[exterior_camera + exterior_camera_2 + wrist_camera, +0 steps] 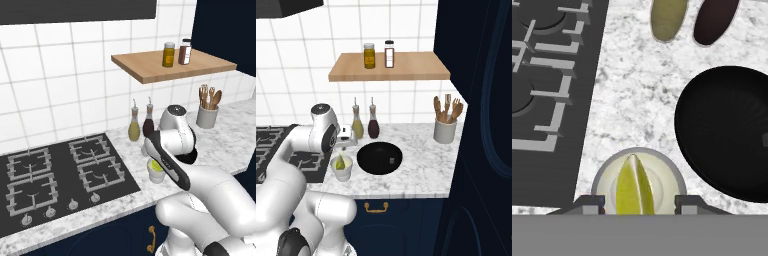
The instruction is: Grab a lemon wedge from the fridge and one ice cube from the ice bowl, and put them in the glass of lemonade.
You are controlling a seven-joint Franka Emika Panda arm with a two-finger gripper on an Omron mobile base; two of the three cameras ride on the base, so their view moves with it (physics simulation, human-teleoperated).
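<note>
Pincer [634, 202] above the glass of lemonade [639, 182], jaws spread apart.
I see the lemon wedge [633, 187] standing inside the glass on the desk [637, 90]; I judge the ice cube is still left.
</note>
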